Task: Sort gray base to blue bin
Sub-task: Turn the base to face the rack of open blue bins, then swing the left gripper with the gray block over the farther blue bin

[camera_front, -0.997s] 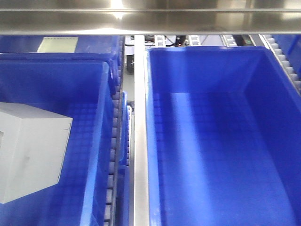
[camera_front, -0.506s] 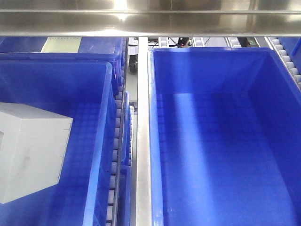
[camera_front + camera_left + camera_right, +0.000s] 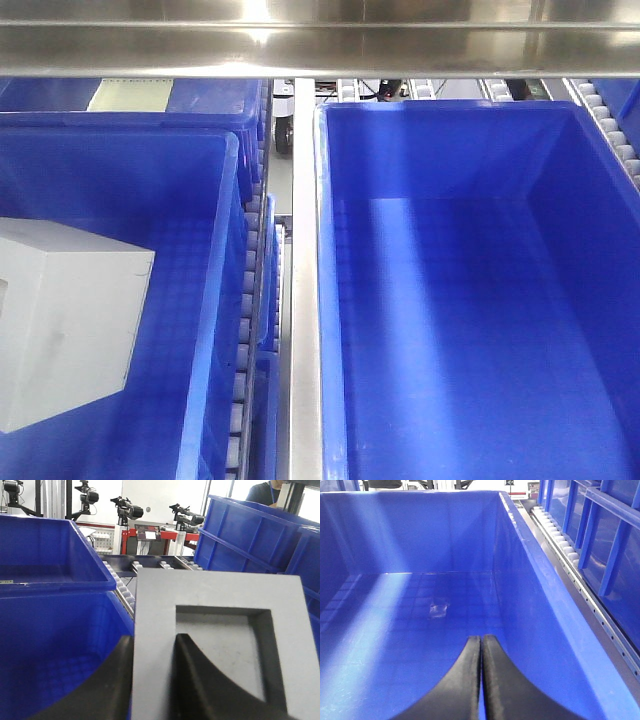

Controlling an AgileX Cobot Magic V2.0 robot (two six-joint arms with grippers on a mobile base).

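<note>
Pinching the gray block (image 3: 215, 587) by one wall of its square hollow, my left gripper (image 3: 154, 639) had one finger (image 3: 200, 680) sunk inside the hollow and the other pressed against the outer side. The jaws were clamped on that wall. I judged the grip sensible: the plain sides looked too broad for me to span, while the wall of the hollow gave a thin lip to bite on.

From the front, the block (image 3: 65, 330) lay within the outline of the left blue bin (image 3: 215, 300), toward its left side. I could not tell whether it hung above the grid floor or rested on it.

My right gripper (image 3: 481, 639) had its jaws pressed together on nothing, poised over the right blue bin (image 3: 420, 530). One arm was enough for so small a load, so I judged it was simply parked out of the way.

If the left bin was the goal, only letting go remained. If the right bin (image 3: 450, 330) was, the block would have to cross the roller track (image 3: 245, 300) between the two, lifted above both rims.
</note>
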